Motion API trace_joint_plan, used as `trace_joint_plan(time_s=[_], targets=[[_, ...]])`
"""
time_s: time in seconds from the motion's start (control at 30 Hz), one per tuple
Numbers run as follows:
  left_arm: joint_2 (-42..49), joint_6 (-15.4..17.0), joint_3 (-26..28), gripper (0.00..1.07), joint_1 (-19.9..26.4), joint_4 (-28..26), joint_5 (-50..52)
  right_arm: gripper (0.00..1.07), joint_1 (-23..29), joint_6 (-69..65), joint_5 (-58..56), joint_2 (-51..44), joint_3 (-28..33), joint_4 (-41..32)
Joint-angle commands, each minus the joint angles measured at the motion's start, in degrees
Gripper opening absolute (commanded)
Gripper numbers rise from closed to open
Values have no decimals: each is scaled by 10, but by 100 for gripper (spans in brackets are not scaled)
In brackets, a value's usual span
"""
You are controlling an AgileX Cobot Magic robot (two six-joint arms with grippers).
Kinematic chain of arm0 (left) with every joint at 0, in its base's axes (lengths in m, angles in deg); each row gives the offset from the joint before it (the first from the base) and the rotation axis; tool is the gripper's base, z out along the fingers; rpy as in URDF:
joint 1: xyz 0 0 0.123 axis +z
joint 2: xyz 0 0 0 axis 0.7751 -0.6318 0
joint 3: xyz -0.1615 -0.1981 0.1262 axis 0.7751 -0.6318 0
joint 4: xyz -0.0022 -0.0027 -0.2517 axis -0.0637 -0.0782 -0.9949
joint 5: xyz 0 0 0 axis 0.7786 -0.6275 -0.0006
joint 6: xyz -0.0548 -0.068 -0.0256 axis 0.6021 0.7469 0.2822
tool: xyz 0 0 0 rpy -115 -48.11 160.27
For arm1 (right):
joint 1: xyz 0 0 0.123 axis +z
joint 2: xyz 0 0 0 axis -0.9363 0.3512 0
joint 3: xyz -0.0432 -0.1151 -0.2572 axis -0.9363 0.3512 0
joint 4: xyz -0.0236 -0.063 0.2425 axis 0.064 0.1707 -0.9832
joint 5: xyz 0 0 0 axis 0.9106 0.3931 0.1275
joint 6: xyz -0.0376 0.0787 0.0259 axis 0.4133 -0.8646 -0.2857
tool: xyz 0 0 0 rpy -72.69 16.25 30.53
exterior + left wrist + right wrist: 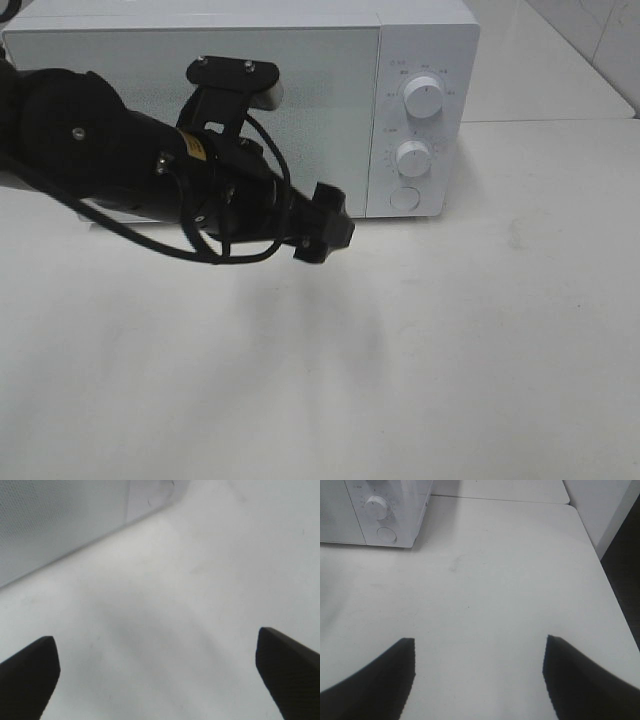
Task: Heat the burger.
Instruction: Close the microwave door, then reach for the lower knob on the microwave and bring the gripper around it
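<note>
White tabletop [480, 360]; microwave door [320, 100] partly occluded

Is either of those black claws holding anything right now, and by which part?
Nothing is held. The left gripper and the right gripper are both open, with only the table showing between their fingers.

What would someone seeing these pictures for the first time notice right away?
The bulky black left arm stretches across the front of the white microwave, door closed, at the back of the white table. The left gripper and right gripper both have jaws wide open and empty, and no burger shows in any view.
</note>
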State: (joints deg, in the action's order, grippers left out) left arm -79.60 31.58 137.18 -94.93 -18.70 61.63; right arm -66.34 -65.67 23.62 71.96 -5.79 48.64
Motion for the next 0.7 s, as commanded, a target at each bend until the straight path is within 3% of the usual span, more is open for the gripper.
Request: trace_joint_plan(time_s=[0.03,0.07,0.13,0.17,0.2,0.27,0.3,0.37,0.4,0.5,0.57,0.7], targets=[[19,-2,-2,100,-1,46,-77,71,-4,-4,5,-17,3,2],[29,1,-2,100,-1,73,-136,71,-4,-4,5,-17,3,2],[34,5,-2,100,-1,84,-159,71,-4,-4,5,-17,3,2],[44,27,-2,100,8,89,-213,71,-4,-4,5,-17,3,2],[57,51,-2,100,28,89,-259,71,-4,-4,5,-17,3,2],[64,60,-2,100,41,89,-284,71,-4,-4,5,-17,3,2],[78,65,-2,100,70,88,-329,71,-4,-4,5,-17,3,2],[86,65,-2,100,84,88,-349,71,-4,-4,5,-17,3,2],[105,65,-2,100,122,87,-393,71,-4,-4,5,-17,3,2],[113,65,-2,100,142,87,-419,71,-4,-4,5,-17,3,2],[156,61,-2,100,215,93,-508,70,-4,-4,5,-17,3,2],[191,61,-2,100,267,104,-557,70,-4,-4,5,-17,3,2]])
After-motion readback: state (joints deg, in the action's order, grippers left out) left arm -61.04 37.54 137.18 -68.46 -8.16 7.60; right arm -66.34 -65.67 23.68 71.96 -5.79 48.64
